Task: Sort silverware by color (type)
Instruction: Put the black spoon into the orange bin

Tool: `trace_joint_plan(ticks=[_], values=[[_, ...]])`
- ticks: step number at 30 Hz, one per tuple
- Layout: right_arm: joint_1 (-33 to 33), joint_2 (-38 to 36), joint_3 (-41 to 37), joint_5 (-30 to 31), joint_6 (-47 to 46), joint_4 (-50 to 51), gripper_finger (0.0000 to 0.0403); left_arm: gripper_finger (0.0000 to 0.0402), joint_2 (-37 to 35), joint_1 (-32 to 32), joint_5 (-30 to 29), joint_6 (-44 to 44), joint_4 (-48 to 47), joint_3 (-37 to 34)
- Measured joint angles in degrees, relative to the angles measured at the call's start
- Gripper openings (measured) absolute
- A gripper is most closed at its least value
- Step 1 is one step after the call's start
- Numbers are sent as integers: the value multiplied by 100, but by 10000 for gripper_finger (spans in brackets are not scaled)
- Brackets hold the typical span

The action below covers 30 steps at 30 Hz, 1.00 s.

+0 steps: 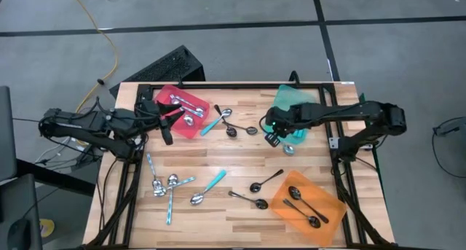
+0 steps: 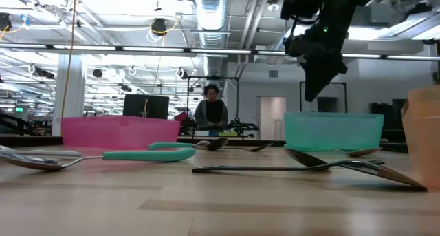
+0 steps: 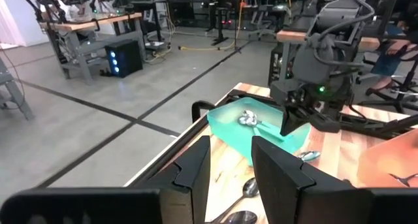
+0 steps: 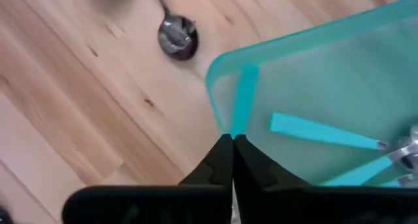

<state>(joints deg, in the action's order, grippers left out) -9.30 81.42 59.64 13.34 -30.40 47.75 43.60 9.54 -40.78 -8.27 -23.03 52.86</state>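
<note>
wooden slats make up the table [image 1: 240, 159], set on a grey floor with a busy workshop behind it.

the spoons are spread in groups. several silver ones lie in the red tray [image 1: 191, 117] at the back left. teal-handled ones lie in the teal tray [image 4: 366, 80] at the back right, and two black spoons sit in the orange tray [image 1: 331, 208] at the front right. unsorted pieces remain on the wood: a cluster of silver and teal-handled spoons [image 1: 166, 186] at the front left, a loose teal-handled spoon [image 1: 214, 181] near the middle, black spoons [image 1: 266, 181] just beside the orange tray, and a few more [image 1: 231, 124] between the red and teal trays.

the right gripper [image 4: 232, 160] hangs above the near corner of the teal tray, its fingers pinched together with nothing visible between them, in the right wrist view. the left gripper [image 3: 232, 175] waits by the red tray, fingers a little apart and empty.

judging from this, sorting is about half done. the risk here is that the right gripper sits so close over the tray's rim that a downward or sideways move could clip the wall and tip or slide the light tray. a closed gripper would also push a flat spoon along the wood instead of picking it up.
</note>
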Motion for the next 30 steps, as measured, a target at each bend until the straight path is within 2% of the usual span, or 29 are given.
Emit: trace_joint_plan(ticks=[3, 8, 13, 19, 30], values=[[35, 123, 0, -11, -135, 43, 37, 100, 36, 0, 3, 0, -1, 0], [88, 243, 0, -139, -200, -23, 14, 100, 55, 2, 82, -59, 3, -2], [230, -24, 66, 162, -302, -41, 13, 100, 52, 2, 99, -61, 5, -2], [212, -311, 251, -321, 14, -410, 13, 100, 52, 2, 101, -61, 52, -2], [373, 596, 240, -445, 45, -249, 13, 100, 52, 2, 101, -203, 65, -2]])
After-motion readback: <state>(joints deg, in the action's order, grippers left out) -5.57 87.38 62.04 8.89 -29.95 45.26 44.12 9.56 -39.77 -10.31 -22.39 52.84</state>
